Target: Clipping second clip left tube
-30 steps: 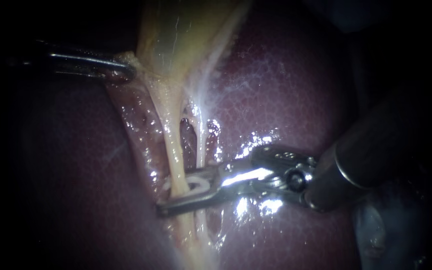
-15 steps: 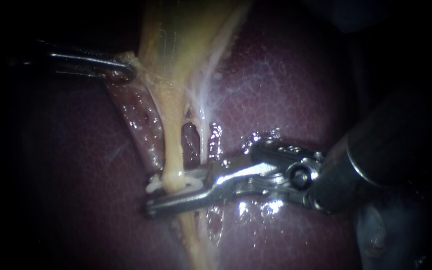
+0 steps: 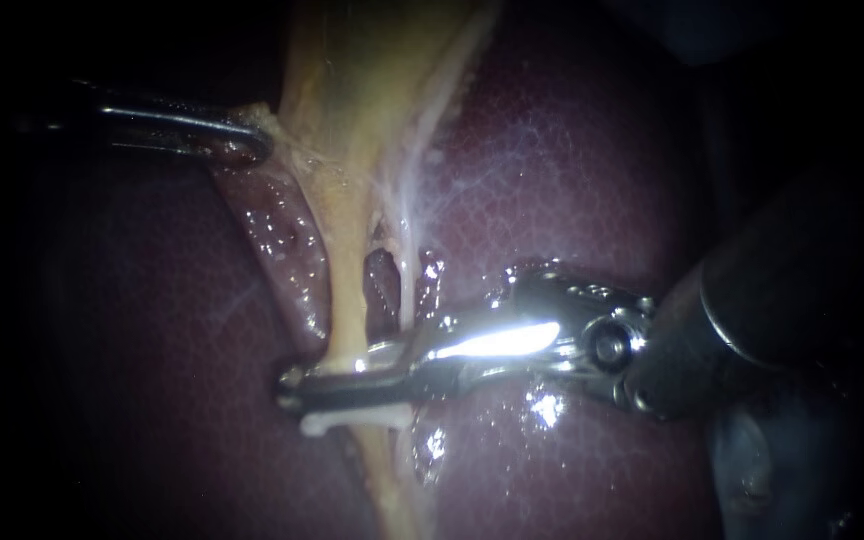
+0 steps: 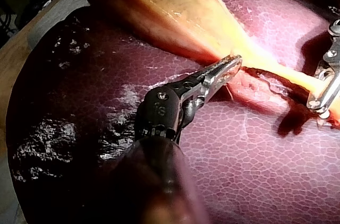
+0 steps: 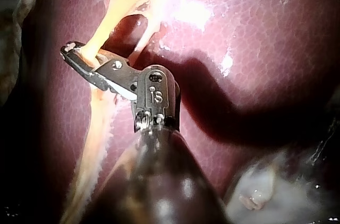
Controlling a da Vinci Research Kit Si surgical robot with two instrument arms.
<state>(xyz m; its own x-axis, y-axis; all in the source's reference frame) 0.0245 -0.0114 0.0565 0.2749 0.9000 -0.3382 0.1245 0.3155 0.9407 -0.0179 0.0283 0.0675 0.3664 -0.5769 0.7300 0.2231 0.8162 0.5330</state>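
At the far left, my slim steel left instrument [image 3: 252, 146] is pinching the pale edge of the yellow-green gallbladder [image 3: 372, 70], its jaws closed on it. The pale yellow left tube [image 3: 345, 300] is running nearer over the dark red liver [image 3: 572, 180], and a white clip [image 3: 352, 418] is lying across it. From the right, my shiny right instrument [image 3: 294, 390] is clamping that tube, its jaws nearly together.

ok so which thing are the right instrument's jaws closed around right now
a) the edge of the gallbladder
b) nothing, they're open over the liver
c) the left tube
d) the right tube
c: in the endoscope view the right instrument has its jaws shut on the left tube, with a white clip showing at them; the gallbladder edge is gripped by the left instrument.
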